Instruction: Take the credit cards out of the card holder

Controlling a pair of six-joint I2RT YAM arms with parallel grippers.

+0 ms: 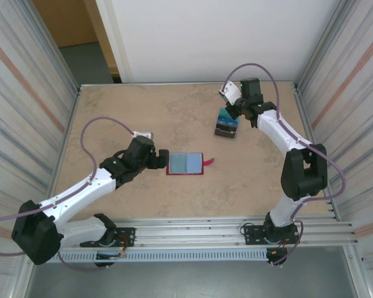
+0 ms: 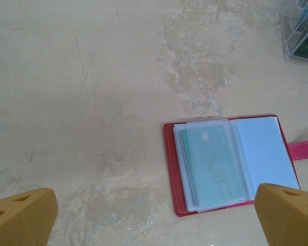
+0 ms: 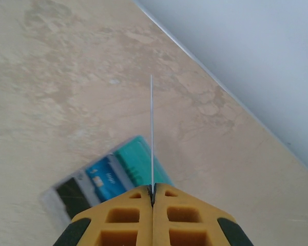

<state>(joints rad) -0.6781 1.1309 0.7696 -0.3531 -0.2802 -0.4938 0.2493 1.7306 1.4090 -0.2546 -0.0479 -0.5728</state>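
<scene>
Table [image 1: 112,112]: one flat beige top, marbled and matte.
Left hand [image 2: 154,220]: two blocky orange-yellow fingers [image 2: 21,215] spread wide and holding nothing, just beside the card holder's near edge.
Right hand [image 3: 152,197]: two yellow, hollow-ribbed fingers pressed together, pinching the held card above the loose cards at the table's far right.
Card holder [image 2: 169,164]: one small red leather-like wallet, stitched at the rim. It lies open and flat mid-table, with clear pale blue-grey pockets inside.
Loose cards [image 3: 110,177]: three thin glossy rectangles slotted in a clear stand on the table — dark, blue and teal.
Pocket card [image 2: 215,164]: one teal card inside the left clear pocket.
Held card [image 3: 152,128]: one, seen edge-on as a thin pale line; I cannot tell its colour.
Snap tab [image 2: 304,149]: one pink-red stitched strip on the holder's right side.
</scene>
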